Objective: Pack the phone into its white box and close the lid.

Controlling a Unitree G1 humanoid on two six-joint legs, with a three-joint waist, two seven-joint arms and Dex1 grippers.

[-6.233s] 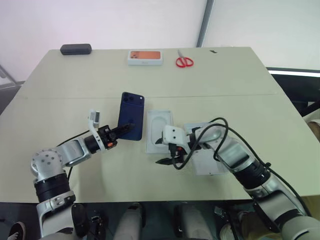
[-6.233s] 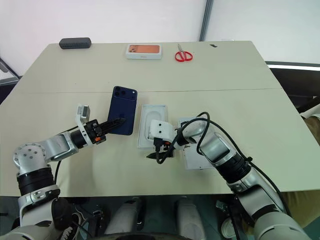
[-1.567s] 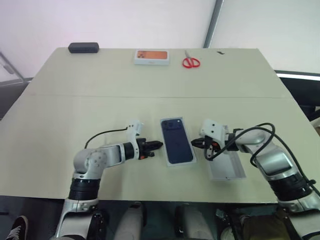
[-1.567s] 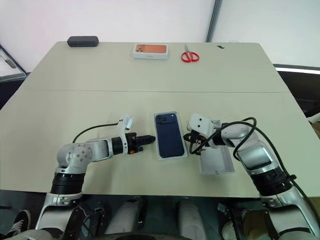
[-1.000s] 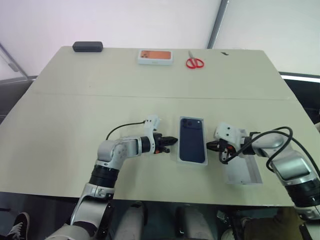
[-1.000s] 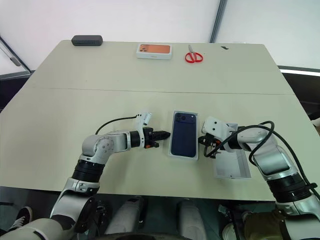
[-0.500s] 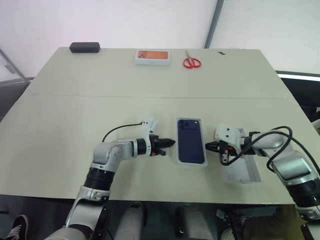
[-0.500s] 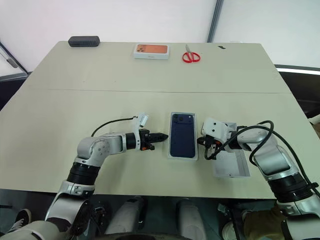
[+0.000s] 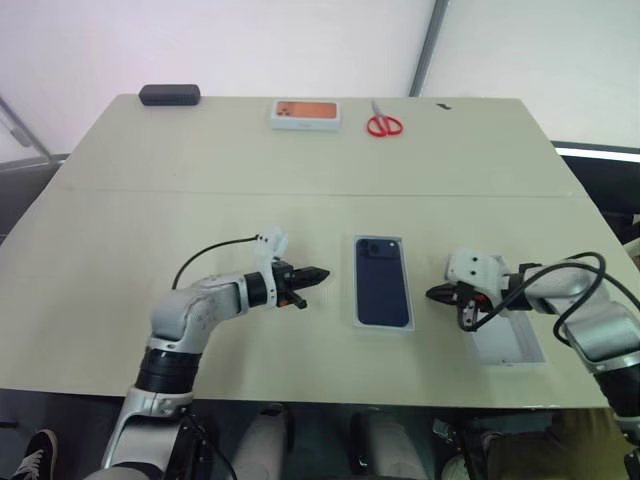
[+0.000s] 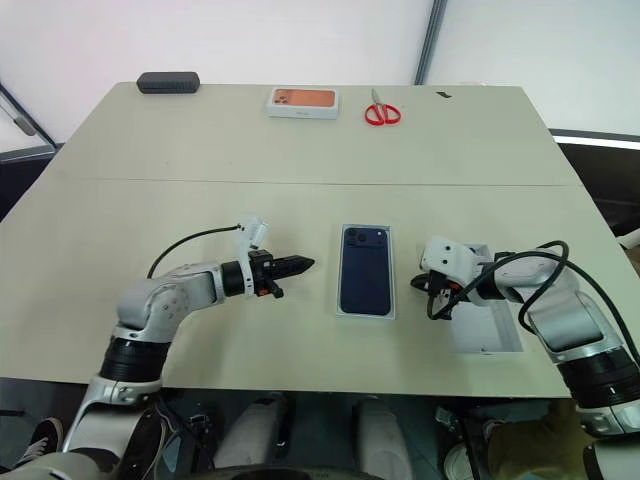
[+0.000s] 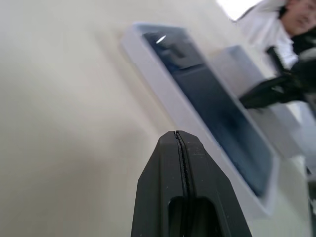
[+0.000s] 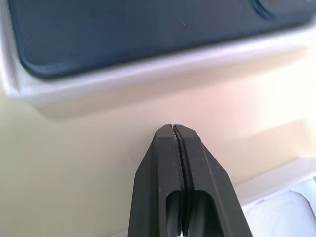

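Left to right across the tabletop [image 9: 150, 200]: left end effector [image 9: 318, 272] clenched on nothing, pointing toward the white box [image 9: 357, 300] from a short gap away; phone [image 9: 383, 281] lying flat inside that box, camera cluster at the far end, thin white rim showing all round; right end effector [image 9: 436, 293] likewise clenched and empty, hovering just beside the box's right edge; lid [image 9: 510, 340] lying open side up at the near right, partly under the right arm's cable and close to the tabletop's front edge. Phone seated, lid not yet on. Lid likely light, stiff-walled cardboard, prone to skating on the smooth surface and to jamming if lowered askew; best taken by one long wall, flipped open side down, then squared over the tray. Phone glossy and fragile, better left untouched. Ample bare room left of the box and beyond it; black case [image 9: 169, 95], orange-pictured box [image 9: 305, 114] and red scissors [image 9: 381, 124] well apart along the far edge
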